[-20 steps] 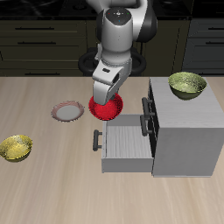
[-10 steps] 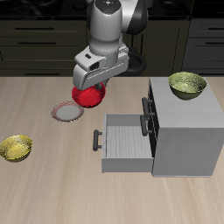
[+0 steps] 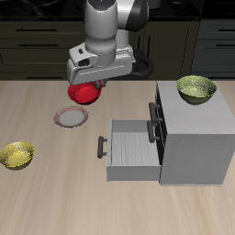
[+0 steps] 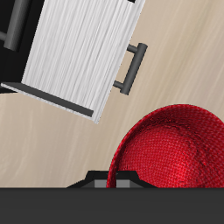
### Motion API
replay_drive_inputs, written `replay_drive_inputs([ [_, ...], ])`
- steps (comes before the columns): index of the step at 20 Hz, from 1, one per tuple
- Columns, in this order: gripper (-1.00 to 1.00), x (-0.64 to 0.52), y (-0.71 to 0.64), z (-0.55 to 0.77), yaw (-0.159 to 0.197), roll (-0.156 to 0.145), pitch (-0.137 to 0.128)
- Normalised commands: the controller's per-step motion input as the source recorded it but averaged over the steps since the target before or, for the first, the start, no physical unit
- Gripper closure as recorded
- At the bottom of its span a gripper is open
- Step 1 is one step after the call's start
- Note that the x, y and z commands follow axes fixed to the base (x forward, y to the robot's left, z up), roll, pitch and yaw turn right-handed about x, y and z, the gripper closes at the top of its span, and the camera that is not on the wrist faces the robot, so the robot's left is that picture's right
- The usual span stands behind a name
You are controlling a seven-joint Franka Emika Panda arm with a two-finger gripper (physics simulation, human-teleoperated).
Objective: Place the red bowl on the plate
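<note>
My gripper [image 3: 87, 85] is shut on the rim of the red bowl [image 3: 83, 94] and holds it in the air, just above and a little behind the plate [image 3: 70, 117]. The plate is flat, with a grey-white centre and a pinkish-brown rim, and lies on the wooden table. In the wrist view the glossy red bowl [image 4: 175, 153] fills the area right under my gripper; the plate is not in that view.
A grey cabinet [image 3: 197, 138] stands beside the plate with its drawer [image 3: 128, 149] pulled open; the drawer also shows in the wrist view [image 4: 83, 52]. One yellow-green bowl [image 3: 195, 87] sits on the cabinet top, another [image 3: 16, 154] on the left side of the table.
My gripper has lifted the red bowl from the table by the drawer and carried it sideways towards the plate, rising as it went.
</note>
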Motion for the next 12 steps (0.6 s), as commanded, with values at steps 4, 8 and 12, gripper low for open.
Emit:
replay_drive_inputs([
  [4,1.00,-0.17,-0.04,0.31,-0.322,0.000,-0.024],
  [8,1.00,-0.14,-0.08,0.29,-0.232,-0.059,-0.039],
  [12,1.00,-0.19,-0.08,0.17,-0.141,-0.044,-0.024],
])
